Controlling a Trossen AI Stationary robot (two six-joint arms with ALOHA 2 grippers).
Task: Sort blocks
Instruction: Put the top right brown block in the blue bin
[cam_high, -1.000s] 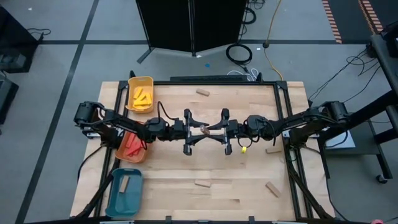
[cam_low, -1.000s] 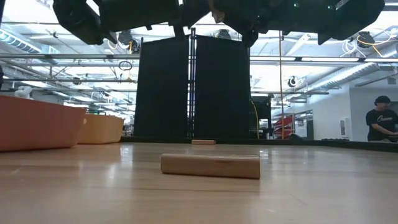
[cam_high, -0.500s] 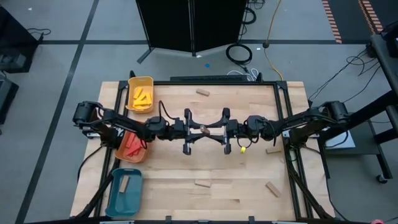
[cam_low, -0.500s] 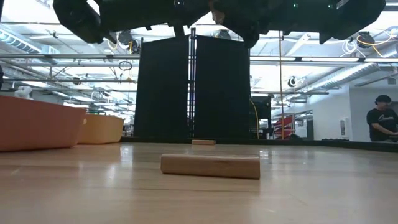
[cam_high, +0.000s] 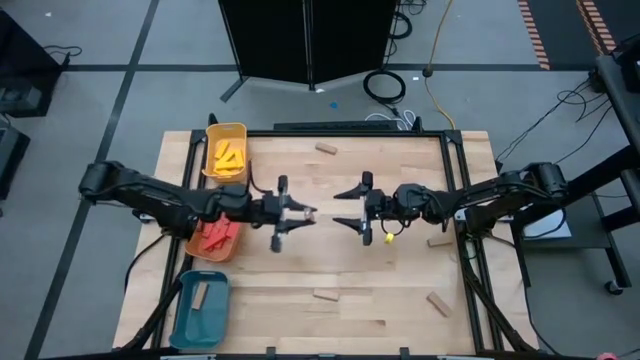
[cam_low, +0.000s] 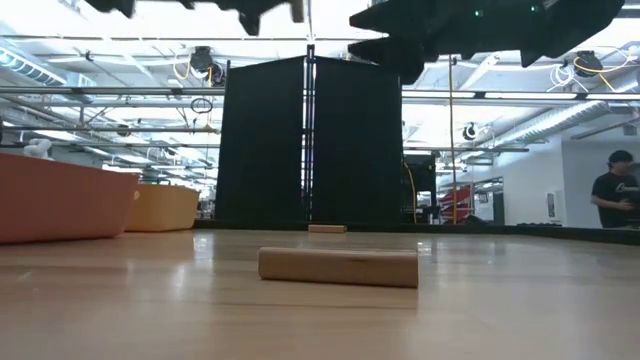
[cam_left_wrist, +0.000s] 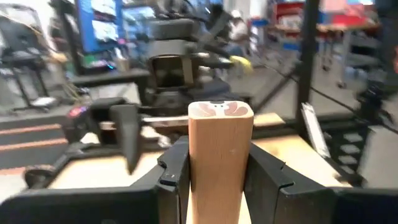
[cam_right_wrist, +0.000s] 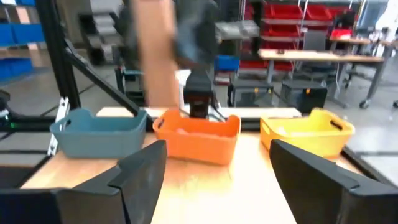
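Currently, left gripper (cam_high: 300, 213) raised over the table (cam_high: 400, 300) beside the orange tray (cam_high: 205, 245), fingers (cam_left_wrist: 177, 168) pinching a tan block (cam_left_wrist: 221, 155) upright, right gripper (cam_high: 345, 208) facing it just apart, fingers (cam_right_wrist: 140, 171) spread and empty, other tan blocks (cam_high: 326, 295) lying loose on the tabletop.

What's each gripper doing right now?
Left gripper: closed on a tan block, above mid-table.
Right gripper: open, empty.
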